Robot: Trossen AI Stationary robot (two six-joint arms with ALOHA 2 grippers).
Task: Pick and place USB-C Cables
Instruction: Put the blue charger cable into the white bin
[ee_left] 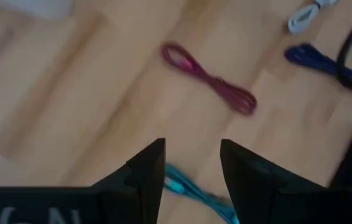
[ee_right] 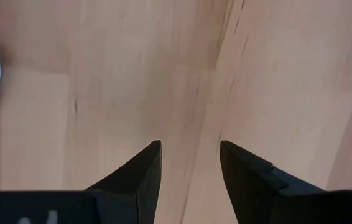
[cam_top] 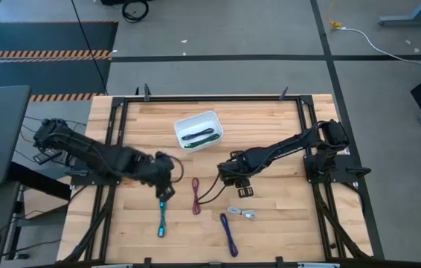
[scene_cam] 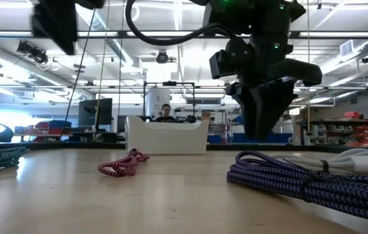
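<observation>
While spread over the wooden counter (cam_top: 270, 112) in the high view, lying as follows: teal cable (cam_top: 162, 219) at lower left of centre, dark red cable (cam_top: 195, 196) just right of it, one purple cable (cam_top: 229, 234) low in the frame, white-grey cable (cam_top: 242, 214) just above and right of that. Inside the white tray (cam_top: 195, 120) at upper centre, a green cable (cam_top: 201, 136) beside a darker bundle, colour hard to make out. Left gripper (cam_top: 165, 192) poised over the teal cable's upper end, jaws parted and holding nothing; cable partly cut off behind the fingers (ee_left: 145, 174) in the wrist view. Right gripper (cam_top: 239, 181) at centre right, jaws apart over bare wood, empty. In the low view, tray contents hidden by its wall; right gripper's tips dark against the background.
</observation>
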